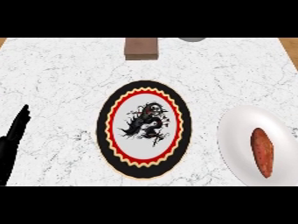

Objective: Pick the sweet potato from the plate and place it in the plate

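**Sweet potato on white plate, R side; L hand idle at edge**

Nearest, lower L edge: left hand (8,142), black, edge-on, fingers straight and pressed together, pointing up and away over the bench (54,83). Touches nothing. Wrist and forearm cut off by lower-left frame edge. Right hand not in view.

Near R: plain white plate (241,131), oval-looking from this angle, its near rim cut off at the bottom of the view. Sweet potato (263,152) lies in it, right of plate ctr. Appearance: long, narrow, spindle shape, tapered at both ends, reddish-brown skin w/ darker mottling, long axis running near-to-far, slightly angled. Underside hidden; skin detail hard to make out.

Centre: 2nd plate (110,131), black outer band, red and cream zigzag ring, white middle w/ black dragon motif plus small red marks. Well apart from the hand, near but not touching the white plate.

Bench: white marble w/ grey veins; wood surface showing at far L and R corners.

Far edge: brown block-like object (141,48), top cut off. Beside it to the R, grey rounded object (192,39), only a sliver visible, can't identify.
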You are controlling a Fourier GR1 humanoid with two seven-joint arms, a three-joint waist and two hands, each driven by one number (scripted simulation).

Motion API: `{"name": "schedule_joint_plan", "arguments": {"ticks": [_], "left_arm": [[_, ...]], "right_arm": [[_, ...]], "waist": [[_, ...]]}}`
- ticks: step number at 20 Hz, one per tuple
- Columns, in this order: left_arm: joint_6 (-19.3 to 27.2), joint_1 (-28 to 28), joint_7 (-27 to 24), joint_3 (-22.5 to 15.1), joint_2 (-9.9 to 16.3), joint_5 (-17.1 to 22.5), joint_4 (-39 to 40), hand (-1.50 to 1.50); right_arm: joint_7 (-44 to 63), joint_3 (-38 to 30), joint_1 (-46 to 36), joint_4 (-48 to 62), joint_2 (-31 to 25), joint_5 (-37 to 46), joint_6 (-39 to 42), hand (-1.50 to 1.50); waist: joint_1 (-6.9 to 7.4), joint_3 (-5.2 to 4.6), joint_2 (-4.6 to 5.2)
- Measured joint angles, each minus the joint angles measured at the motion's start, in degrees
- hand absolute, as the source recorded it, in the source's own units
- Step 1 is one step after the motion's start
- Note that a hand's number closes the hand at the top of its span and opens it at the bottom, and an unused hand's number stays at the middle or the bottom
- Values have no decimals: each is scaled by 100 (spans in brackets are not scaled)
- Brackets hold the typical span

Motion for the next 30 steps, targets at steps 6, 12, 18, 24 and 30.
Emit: {"name": "schedule_joint_plan", "arguments": {"ticks": [6, 12, 18, 24, 30], "left_arm": [[31, -75, 105, -40, -84, -137, -50, 0], [-77, -216, 130, 39, -144, -205, 43, 0], [-123, -287, 173, 77, -271, -348, 107, 0], [-222, -220, 146, 185, -326, -397, 66, 0], [-370, -169, 239, 310, -450, -562, -45, 0]], "right_arm": [[1123, 29, 406, -232, -945, 398, 429, -150], [2167, 36, 93, 25, -1677, 481, 865, -150], [2731, 305, -491, 691, -2086, 557, 1465, -150], [2667, 603, -866, 1561, -2403, 851, 2282, -150], [2299, 890, -1224, 2316, -2161, 1431, 2775, -150]], "waist": [[46, 2, 15], [88, 3, 23], [118, 6, 23], [120, 10, 22], [97, 10, 16]]}}
